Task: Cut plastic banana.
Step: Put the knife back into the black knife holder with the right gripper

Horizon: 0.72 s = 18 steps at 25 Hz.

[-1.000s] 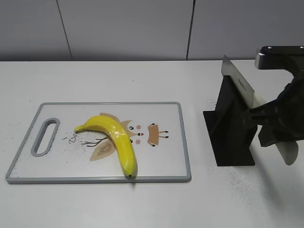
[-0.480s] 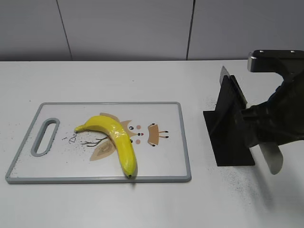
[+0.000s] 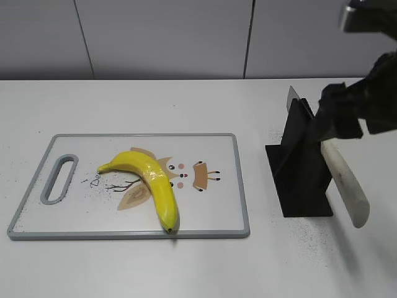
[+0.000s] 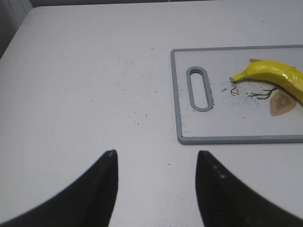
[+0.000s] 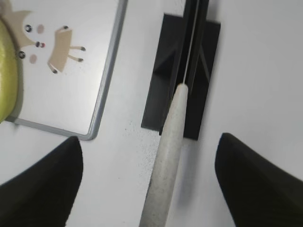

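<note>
Tabletop (image 3: pixel 124 267), white and speckled with dark crumbs, carries everything here. At the far left, seen only from its wrist camera, the left gripper (image 4: pixel 156 163) hovers above bare table with its two dark fingers (image 4: pixel 106 177) spread wide and nothing between them. Just right of it lies the cutting board (image 3: pixel 236 186), white with a grey rim and a slotted handle (image 3: pixel 59 179) at its left end. The plastic banana (image 3: pixel 152 183) rests on the board's printed cartoon figure, stem pointing toward the handle slot, body curving down to the near edge, where its tip reaches the rim. Right of the board, apart from it, stands a black knife holder (image 3: pixel 301 167) with the knife (image 3: pixel 344 180) slotted into it; the blade's corner pokes out at the top and the pale speckled handle slants down toward the near right. The right gripper (image 5: pixel 151 175) hangs over that handle with its fingers parted on either side, not touching it.
</note>
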Tool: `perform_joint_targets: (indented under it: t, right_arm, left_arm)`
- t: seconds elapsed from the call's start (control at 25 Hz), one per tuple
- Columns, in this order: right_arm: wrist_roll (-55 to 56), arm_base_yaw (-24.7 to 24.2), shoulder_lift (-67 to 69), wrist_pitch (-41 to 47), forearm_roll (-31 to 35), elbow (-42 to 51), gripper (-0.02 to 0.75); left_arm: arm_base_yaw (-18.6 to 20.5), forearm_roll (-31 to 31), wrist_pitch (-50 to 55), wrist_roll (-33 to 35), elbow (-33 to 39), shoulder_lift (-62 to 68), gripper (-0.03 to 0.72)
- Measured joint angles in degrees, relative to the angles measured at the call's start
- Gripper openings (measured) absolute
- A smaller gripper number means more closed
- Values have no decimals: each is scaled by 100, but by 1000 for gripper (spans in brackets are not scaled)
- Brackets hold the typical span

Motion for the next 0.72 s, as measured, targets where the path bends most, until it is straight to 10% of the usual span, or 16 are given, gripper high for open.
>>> perform_joint_targets:
  t: [0.72]
  right_arm:
    - [-1594,0,-3820,567,2,1730,582]
  left_arm:
    - [0,0,0,0,0,0,493]
